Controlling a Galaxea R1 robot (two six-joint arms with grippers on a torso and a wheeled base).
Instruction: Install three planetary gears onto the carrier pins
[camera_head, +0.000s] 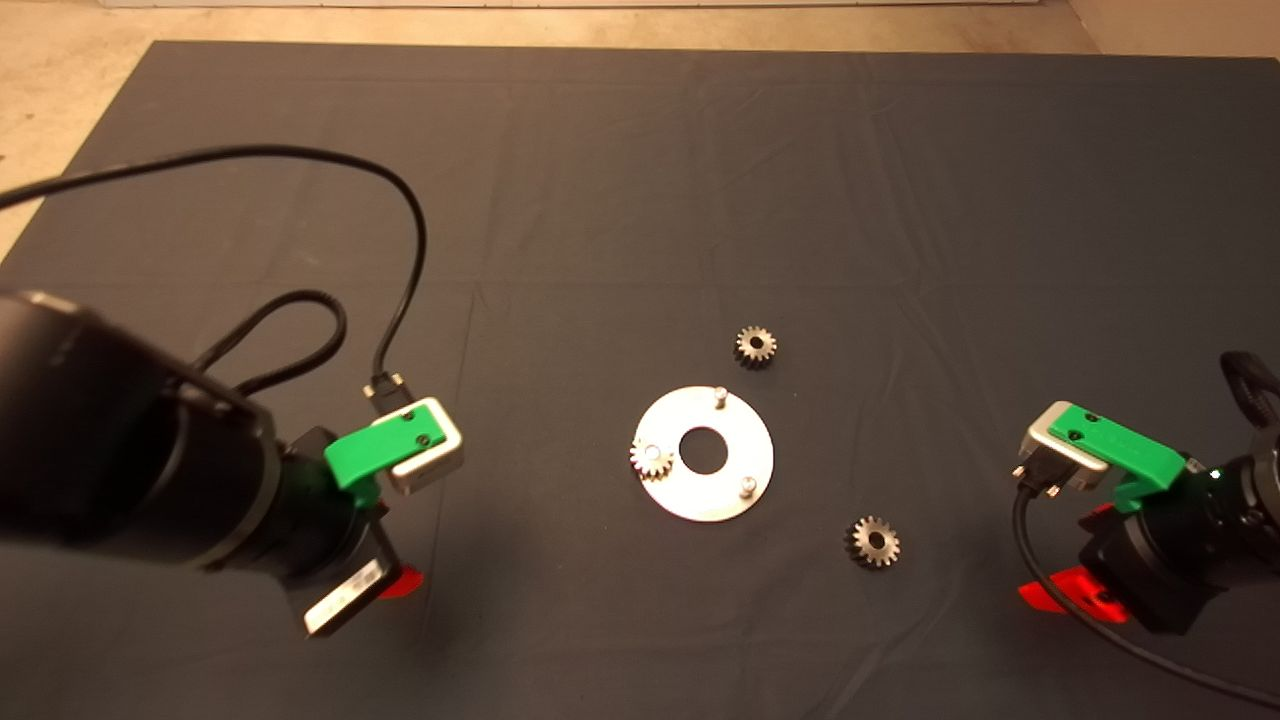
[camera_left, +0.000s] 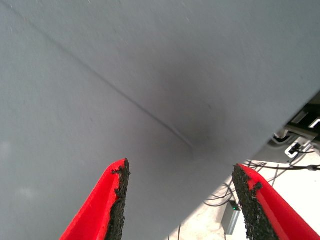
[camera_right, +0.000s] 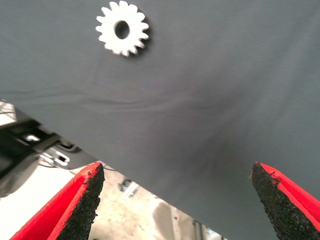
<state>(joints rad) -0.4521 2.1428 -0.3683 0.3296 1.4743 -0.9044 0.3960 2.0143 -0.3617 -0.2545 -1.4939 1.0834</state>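
The round silver disc (camera_head: 735, 500) lies mid-mat with three carrier pins. One planetary gear (camera_head: 651, 458) sits on the left pin. The far pin (camera_head: 719, 394) and the near-right pin (camera_head: 747, 486) stand bare. A second gear (camera_head: 757, 346) lies flat on the mat beyond the disc. A third (camera_head: 874, 541) lies to the disc's near right and shows in the right wrist view (camera_right: 122, 28). My left gripper (camera_head: 400, 583) (camera_left: 180, 205) hovers open over bare mat, left of the disc. My right gripper (camera_head: 1055, 595) (camera_right: 177, 200) is open, right of the third gear.
A black cable (camera_head: 400, 230) loops over the mat from the left arm. The mat's near edge (camera_right: 150, 180), with floor and cables beyond, shows in both wrist views. The dark mat (camera_head: 640, 180) stretches away behind the disc.
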